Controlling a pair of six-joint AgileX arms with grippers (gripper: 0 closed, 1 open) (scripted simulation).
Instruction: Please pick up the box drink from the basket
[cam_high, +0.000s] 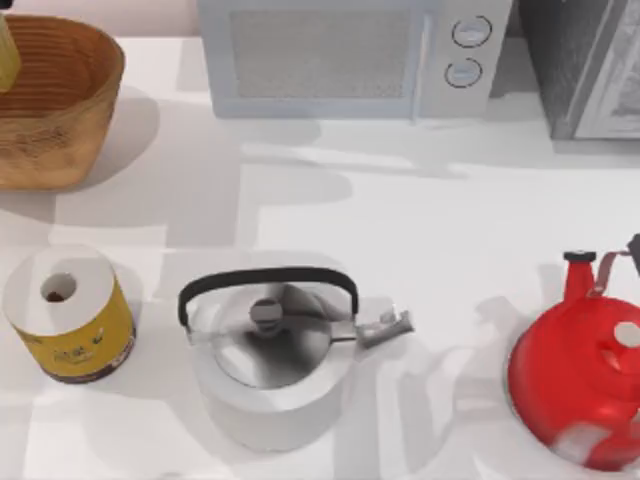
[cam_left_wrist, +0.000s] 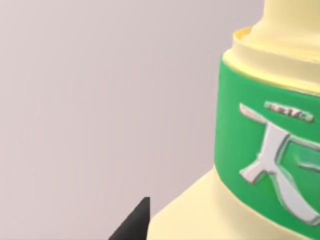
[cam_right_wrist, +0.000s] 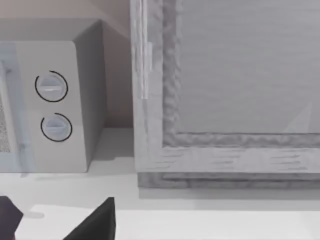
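Note:
The box drink (cam_left_wrist: 260, 150) is pale yellow with a green band and white markings. It looms close in the left wrist view against a plain wall. One dark fingertip (cam_left_wrist: 136, 224) of my left gripper presses against its lower side, so the gripper is shut on it. In the top view a pale yellow sliver of the box drink (cam_high: 6, 55) hangs at the far left edge, over the woven tan basket (cam_high: 60, 100) at the back left. My right gripper (cam_right_wrist: 54, 221) stands open and holds nothing, facing the back right corner of the table.
A white microwave (cam_high: 340, 55) stands at the back middle and a grey framed cabinet (cam_high: 590, 65) at the back right. Along the front stand a white roll with a yellow label (cam_high: 70, 315), a silver kettle (cam_high: 270, 350) and a red kettle (cam_high: 585, 375).

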